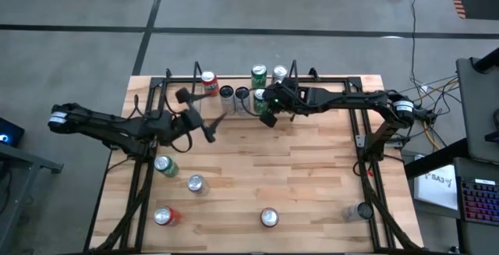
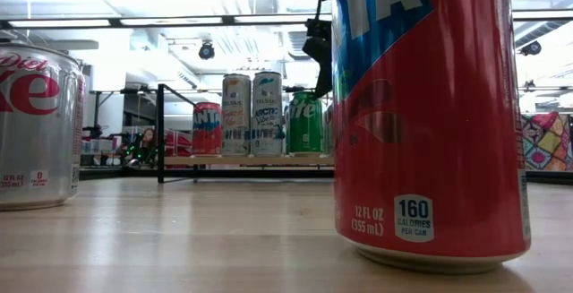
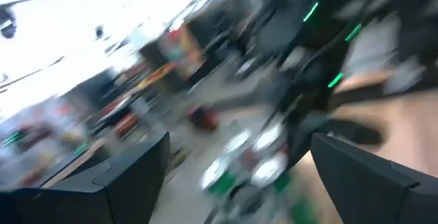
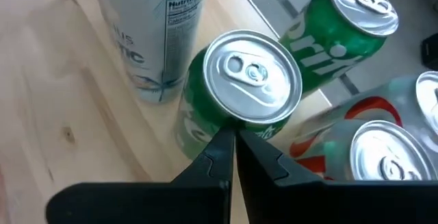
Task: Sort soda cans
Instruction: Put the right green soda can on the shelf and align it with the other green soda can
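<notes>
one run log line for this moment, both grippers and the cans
left gripper: open, empty, mid-table | right gripper: shut, empty, at green can in back row | loose cans near front edge: not yet sorted

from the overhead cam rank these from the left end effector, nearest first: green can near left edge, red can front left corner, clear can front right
1. green can, just in front of the left end effector, left side.
2. red can, front left corner.
3. clear can, front right, farthest.

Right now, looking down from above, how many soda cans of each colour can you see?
Red cans: 3
Green cans: 3
Silver or white cans: 5
Total: 11 showing from above; more may be hidden.
</notes>
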